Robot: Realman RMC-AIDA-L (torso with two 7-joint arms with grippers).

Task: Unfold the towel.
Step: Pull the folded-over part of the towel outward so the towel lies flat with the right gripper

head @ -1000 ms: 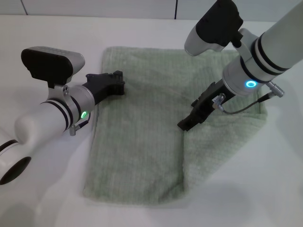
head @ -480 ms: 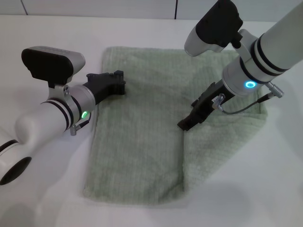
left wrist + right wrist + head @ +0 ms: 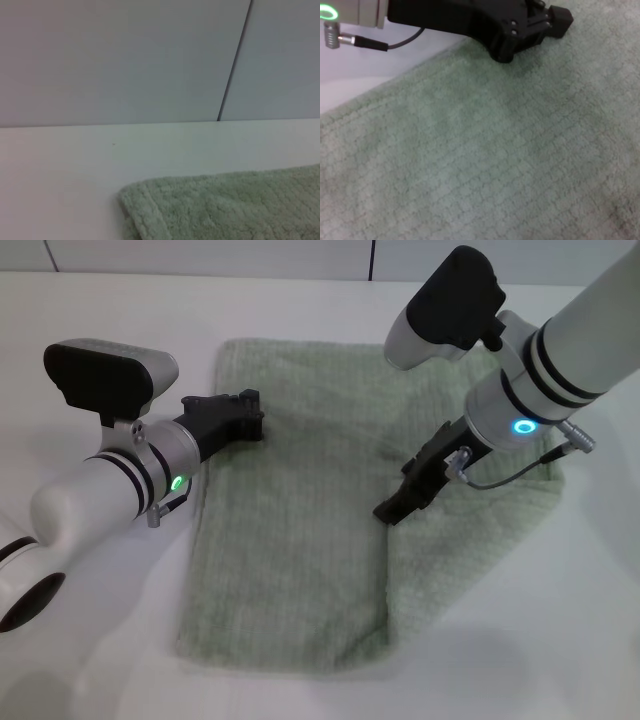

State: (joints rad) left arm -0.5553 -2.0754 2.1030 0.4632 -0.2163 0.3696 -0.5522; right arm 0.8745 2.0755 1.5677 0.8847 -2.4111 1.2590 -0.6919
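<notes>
The pale green towel (image 3: 300, 520) lies on the white table, with one layer doubled over. The doubled layer's edge runs down the middle toward the front. My right gripper (image 3: 392, 506) is low on that folded edge, tilted down, shut on the towel's upper layer. My left gripper (image 3: 248, 416) rests at the towel's left edge near the far corner. It also shows from the right wrist as a black block (image 3: 520, 27) lying on the ribbed cloth (image 3: 485, 150). In the left wrist view, the towel's far corner (image 3: 150, 205) lies on the table.
White table (image 3: 560, 640) surrounds the towel on all sides. A pale wall with a dark seam (image 3: 232, 65) rises behind the far edge. A grey cable (image 3: 500, 478) loops from my right wrist over the cloth.
My right arm has shifted slightly left and lower along the folded edge. The left arm and the towel's outline look unchanged.
</notes>
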